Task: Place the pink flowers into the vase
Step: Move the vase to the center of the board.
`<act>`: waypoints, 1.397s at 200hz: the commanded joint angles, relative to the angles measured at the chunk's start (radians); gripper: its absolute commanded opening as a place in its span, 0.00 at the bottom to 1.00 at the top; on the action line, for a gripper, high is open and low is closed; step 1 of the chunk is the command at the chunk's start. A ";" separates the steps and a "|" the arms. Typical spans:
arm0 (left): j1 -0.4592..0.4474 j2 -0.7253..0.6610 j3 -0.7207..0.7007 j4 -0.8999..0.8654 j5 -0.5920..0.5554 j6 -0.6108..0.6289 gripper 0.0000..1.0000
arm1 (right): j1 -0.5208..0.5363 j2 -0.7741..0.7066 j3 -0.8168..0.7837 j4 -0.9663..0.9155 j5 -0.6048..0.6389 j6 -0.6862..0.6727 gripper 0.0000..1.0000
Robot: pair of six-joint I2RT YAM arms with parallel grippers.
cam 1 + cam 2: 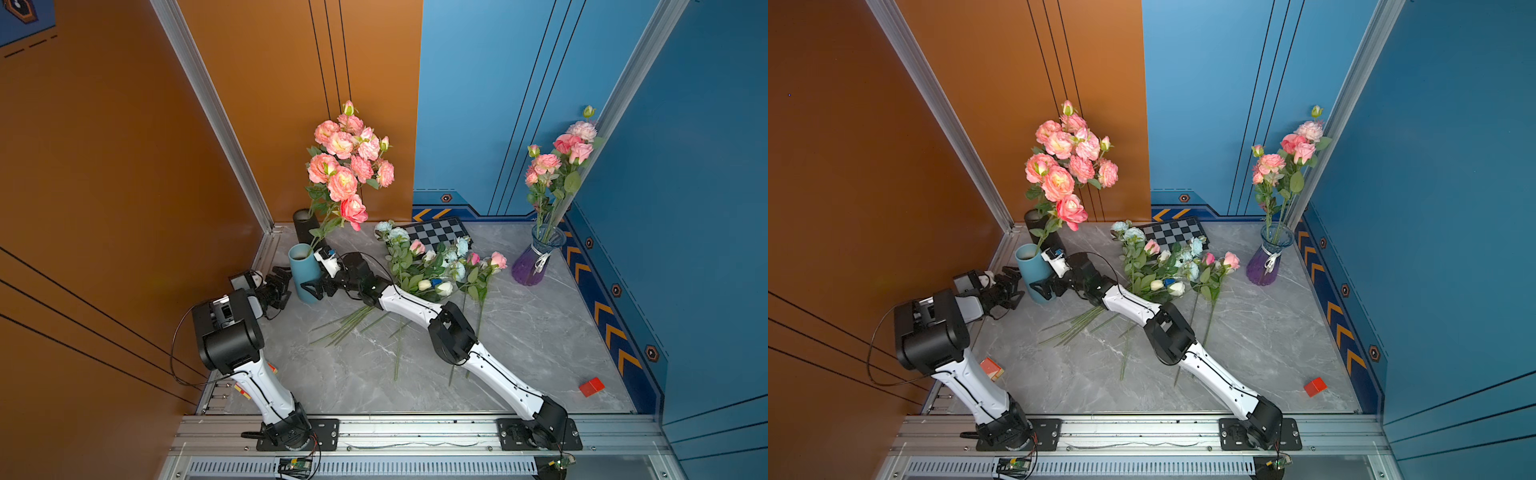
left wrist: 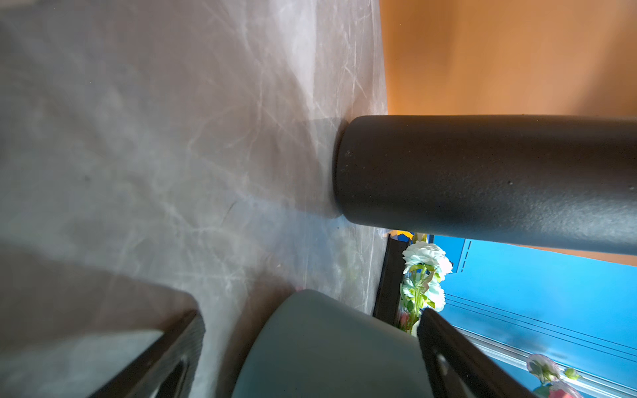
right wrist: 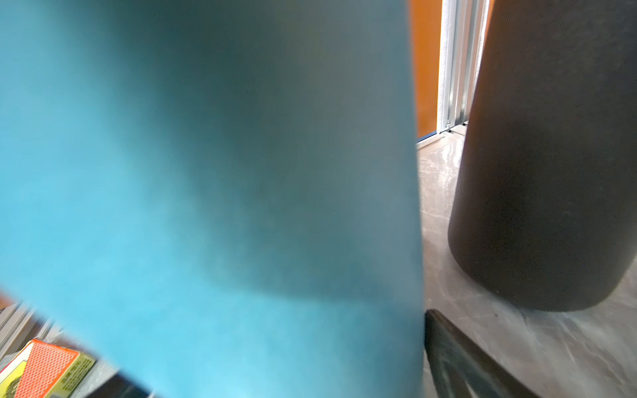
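A big bunch of pink flowers (image 1: 345,166) stands in a teal vase (image 1: 305,270) at the back left, in both top views. My right gripper (image 1: 311,287) is open and straddles the vase's lower part; one of its fingers (image 3: 455,355) lies right beside the teal wall (image 3: 206,206), the other is hidden. My left gripper (image 1: 288,286) is open on the vase's other side, and the vase base (image 2: 327,348) sits between its fingers (image 2: 455,358). More pink flowers (image 1: 498,259) lie loose on the table. Others (image 1: 557,158) stand in a purple glass vase (image 1: 536,262).
A black vase (image 1: 305,224) stands just behind the teal one. Pale blue sprays (image 1: 392,232) and white roses (image 1: 444,288) lie mixed with the loose stems. A checkerboard (image 1: 440,232) is at the back, a red block (image 1: 591,386) front right, an orange box (image 1: 991,369) by the left arm.
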 commanded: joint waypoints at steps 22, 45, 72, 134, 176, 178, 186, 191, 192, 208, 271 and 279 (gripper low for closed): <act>-0.064 -0.030 -0.094 -0.249 0.016 0.108 0.99 | 0.046 -0.130 -0.077 0.027 -0.050 -0.035 1.00; -0.084 -0.044 -0.109 -0.258 0.009 0.109 0.99 | 0.046 -0.180 -0.159 0.049 -0.055 -0.039 1.00; -0.105 -0.073 -0.121 -0.284 -0.005 0.121 0.99 | 0.047 -0.260 -0.300 0.092 -0.051 -0.061 1.00; -0.141 -0.113 -0.144 -0.302 -0.027 0.133 0.99 | 0.040 -0.408 -0.641 0.270 -0.031 -0.042 0.99; -0.166 -0.126 -0.163 -0.310 -0.037 0.134 0.99 | 0.041 -0.469 -0.777 0.333 -0.028 -0.039 0.99; -0.166 -0.126 -0.164 -0.310 -0.037 0.133 0.99 | 0.041 -0.471 -0.791 0.337 -0.027 -0.039 0.99; -0.170 -0.129 -0.170 -0.310 -0.037 0.132 0.99 | 0.041 -0.481 -0.815 0.347 -0.023 -0.038 0.99; -0.172 -0.133 -0.174 -0.310 -0.037 0.131 0.98 | 0.042 -0.488 -0.827 0.350 -0.022 -0.038 0.99; -0.172 -0.133 -0.175 -0.310 -0.037 0.131 0.98 | 0.042 -0.490 -0.827 0.350 -0.021 -0.038 0.99; -0.188 -0.145 -0.183 -0.310 -0.043 0.130 0.99 | 0.043 -0.515 -0.873 0.372 -0.010 -0.037 0.99; -0.244 -0.159 -0.197 -0.313 -0.054 0.125 0.99 | 0.044 -0.555 -0.937 0.386 0.001 -0.045 0.99; -0.255 -0.164 -0.202 -0.313 -0.058 0.124 0.99 | 0.044 -0.566 -0.955 0.393 0.006 -0.048 0.99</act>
